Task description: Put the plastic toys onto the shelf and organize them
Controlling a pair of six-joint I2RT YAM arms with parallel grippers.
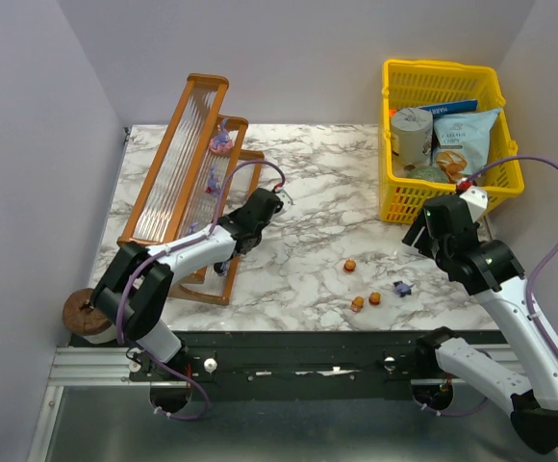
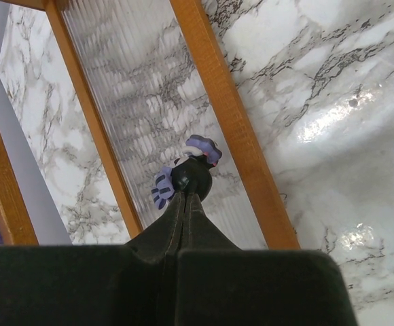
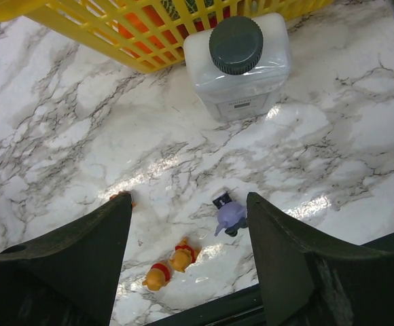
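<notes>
The shelf [image 1: 168,159] is a stepped wooden rack with clear ribbed tiers at the table's left. Three purple toys [image 1: 220,142] stand on its middle tier. My left gripper [image 1: 226,258] is shut on a purple and black toy [image 2: 190,173], held over the lowest clear tier [image 2: 136,102] between the wooden rails [image 2: 231,115]. Three orange toys [image 1: 350,265] and a purple one [image 1: 402,287] lie on the marble. My right gripper [image 3: 190,204] is open above them; the purple toy [image 3: 231,217] lies by its right finger and two orange toys [image 3: 182,255] between the fingers.
A yellow mesh basket [image 1: 443,69] with a can and snack packets stands at the back right. A white bottle with a black cap [image 3: 238,61] stands just before it. A brown round object [image 1: 82,313] sits off the table's front left corner.
</notes>
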